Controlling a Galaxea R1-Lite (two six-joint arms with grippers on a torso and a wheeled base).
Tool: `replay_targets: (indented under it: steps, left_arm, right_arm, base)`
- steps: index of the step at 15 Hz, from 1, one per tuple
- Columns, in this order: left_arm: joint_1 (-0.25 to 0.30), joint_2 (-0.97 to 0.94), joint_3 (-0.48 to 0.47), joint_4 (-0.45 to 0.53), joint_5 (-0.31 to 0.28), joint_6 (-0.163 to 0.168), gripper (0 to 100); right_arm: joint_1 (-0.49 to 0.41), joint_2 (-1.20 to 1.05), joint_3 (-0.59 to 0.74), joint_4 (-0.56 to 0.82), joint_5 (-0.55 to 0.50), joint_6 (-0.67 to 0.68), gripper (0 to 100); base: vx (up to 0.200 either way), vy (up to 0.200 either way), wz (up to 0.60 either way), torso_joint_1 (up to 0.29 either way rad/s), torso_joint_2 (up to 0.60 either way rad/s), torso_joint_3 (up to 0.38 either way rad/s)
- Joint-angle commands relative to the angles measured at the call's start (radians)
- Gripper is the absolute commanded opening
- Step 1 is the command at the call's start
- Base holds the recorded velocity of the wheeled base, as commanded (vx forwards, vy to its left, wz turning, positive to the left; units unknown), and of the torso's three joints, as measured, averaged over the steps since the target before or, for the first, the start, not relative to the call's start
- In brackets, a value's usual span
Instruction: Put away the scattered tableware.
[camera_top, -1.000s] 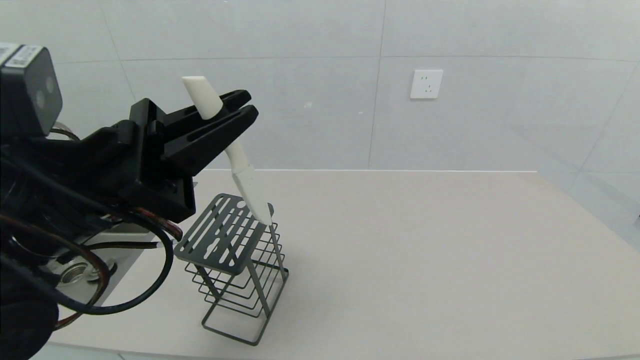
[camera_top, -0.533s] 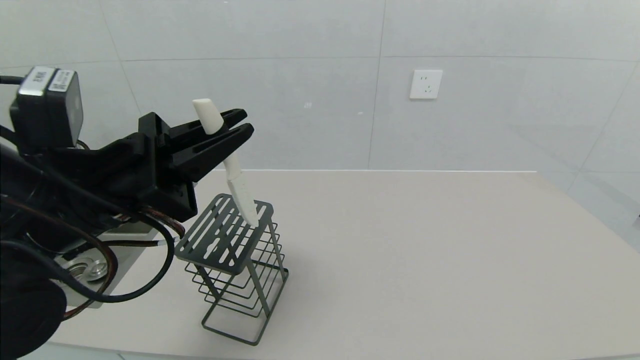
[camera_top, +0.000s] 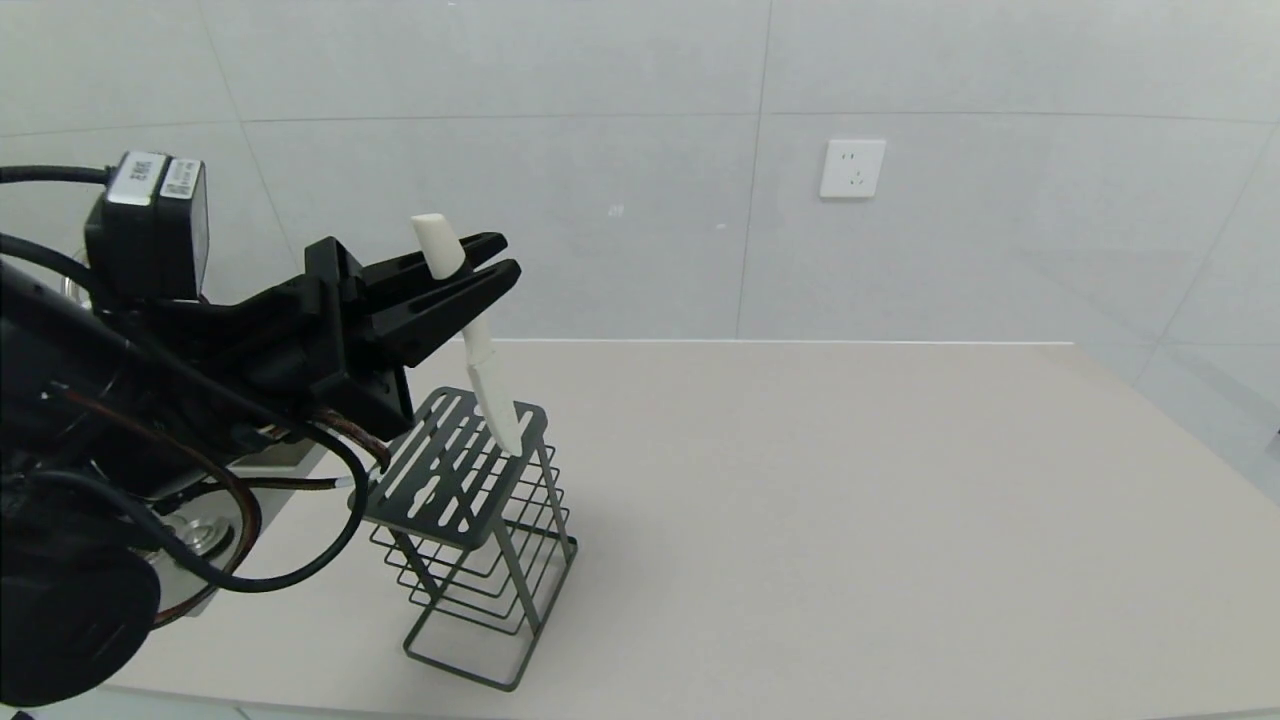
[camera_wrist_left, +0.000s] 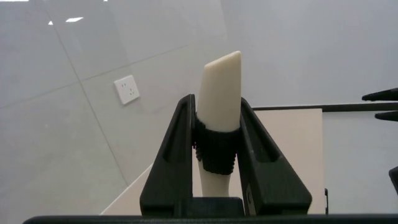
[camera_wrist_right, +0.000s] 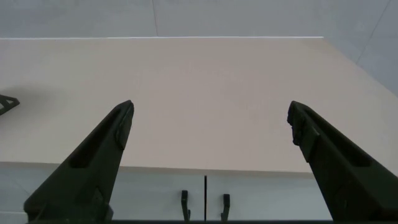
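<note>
Left end effector (camera_top: 507, 255), held level above the bench (camera_top: 850, 480), pinches the white knife (camera_top: 480, 350) by its handle. The blade tip meets the slotted top of the rack (camera_top: 450, 470). Right end effector (camera_wrist_right: 210, 118) is spread.

Left arm (camera_top: 250, 330) raised, jaws clamped; right jaws apart.

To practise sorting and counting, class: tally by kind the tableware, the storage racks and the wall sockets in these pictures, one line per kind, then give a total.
White knife with a white handle: 1
Dark grey metal wire rack with a slotted top: 1
White square wall socket: 1
Total: 3
</note>
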Motion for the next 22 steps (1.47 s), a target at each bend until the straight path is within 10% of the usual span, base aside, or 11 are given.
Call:
replay_targets:
  steps: [1,3,22]
  left_arm:
    - [0.028,0.027,-0.014,-0.001,-0.001,0.039,0]
    - [0.032,0.051,-0.018,-0.001,-0.003,0.082,0]
    - [0.038,0.033,-0.010,-0.001,-0.070,0.073,0]
  right_arm:
    - [0.000,0.005,-0.001,0.000,-0.001,0.001,100]
    - [0.000,0.003,-0.001,0.000,-0.001,0.001,100]
    - [0.000,0.005,-0.001,0.000,-0.001,0.001,100]
  base:
    - [0.000,0.000,0.00,0.000,0.00,0.000]
    - [0.000,0.000,0.00,0.000,0.00,0.000]
    - [0.000,0.000,0.00,0.000,0.00,0.000]
